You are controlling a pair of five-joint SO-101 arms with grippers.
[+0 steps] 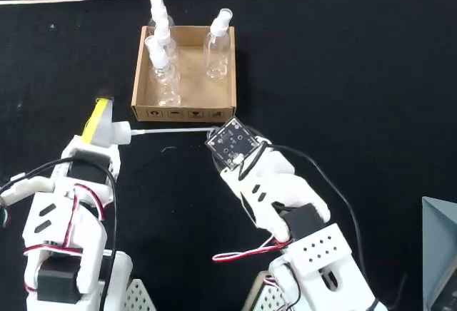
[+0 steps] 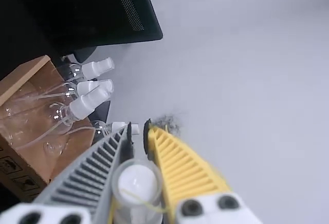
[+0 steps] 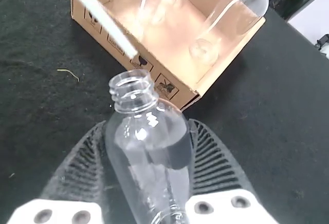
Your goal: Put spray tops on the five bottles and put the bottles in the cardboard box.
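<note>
Right wrist view, right gripper (image 3: 149,131): closed around the body of the one uncapped bottle (image 3: 146,147). The neck is left free and points toward the cardboard box (image 3: 169,82), so the mouth is exposed to the dip tube (image 3: 103,23).
Left gripper (image 2: 138,131): its grey and yellow fingers are clamped on the spray top (image 2: 136,183), held sideways so the tube reaches across to the bottle.
Tube tip: just beside the bottle's mouth and, as far as I can tell, not yet inside. Threading it in looks like the step in hand.
Box position: toward the far edge of the counter (image 1: 357,75), left of the middle and just beyond both grippers, which keeps the carry short once the bottle is capped.
Capped bottles (image 1: 218,47): four stand in the box, three clustered along its left side and one at the right. That leaves bare floor by the near wall for the fifth.
Risk: the thin tube may flex and slip past the narrow mouth.
</note>
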